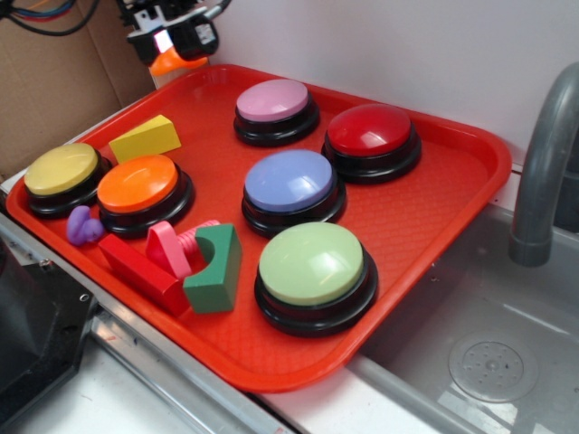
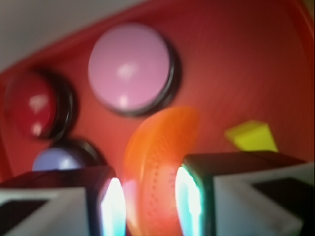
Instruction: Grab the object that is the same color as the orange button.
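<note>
The gripper [image 1: 174, 56] hangs above the red tray's [image 1: 470, 149] far corner, jaws clamped on the orange piece [image 2: 157, 167], so a steady squeeze and no jerks should prevent slipping.

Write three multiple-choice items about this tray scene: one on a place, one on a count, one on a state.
1. Which button lies nearest the yellow wedge?
A. green B. yellow C. red

2. How many buttons are on the tray?
A. four B. five C. six

3. The orange piece is:
A. held in the gripper, off the tray B. lying beside the orange button C. under the green block

Answers: 1 B, the yellow button sits just beside the wedge. 2 C, six domes show. 3 A, the wrist view shows it between the fingers.
</note>
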{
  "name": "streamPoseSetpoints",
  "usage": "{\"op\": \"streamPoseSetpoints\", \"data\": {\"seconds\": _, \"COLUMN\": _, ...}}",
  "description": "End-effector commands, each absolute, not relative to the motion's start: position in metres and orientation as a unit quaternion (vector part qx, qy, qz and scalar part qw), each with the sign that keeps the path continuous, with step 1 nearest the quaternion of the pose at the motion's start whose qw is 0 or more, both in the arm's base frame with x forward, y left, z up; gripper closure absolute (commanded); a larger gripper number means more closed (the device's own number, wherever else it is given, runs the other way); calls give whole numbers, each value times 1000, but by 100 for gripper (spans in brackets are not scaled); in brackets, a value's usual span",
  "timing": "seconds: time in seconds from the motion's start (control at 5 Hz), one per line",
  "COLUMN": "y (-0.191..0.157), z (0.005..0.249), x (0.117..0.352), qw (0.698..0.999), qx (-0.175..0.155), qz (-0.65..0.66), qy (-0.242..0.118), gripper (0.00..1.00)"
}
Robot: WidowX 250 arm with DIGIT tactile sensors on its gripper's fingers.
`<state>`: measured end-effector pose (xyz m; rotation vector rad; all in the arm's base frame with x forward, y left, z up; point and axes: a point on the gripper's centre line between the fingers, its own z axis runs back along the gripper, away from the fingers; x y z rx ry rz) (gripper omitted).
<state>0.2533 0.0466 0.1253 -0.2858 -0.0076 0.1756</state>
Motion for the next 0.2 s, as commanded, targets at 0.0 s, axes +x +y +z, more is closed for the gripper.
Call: {"op": "streamPoseSetpoints", "data": {"seconds": 0.0, "y": 47, "z": 135, "x": 235, "qw": 996, "qx": -76, "qz": 32, "qy": -22, "gripper": 100}}
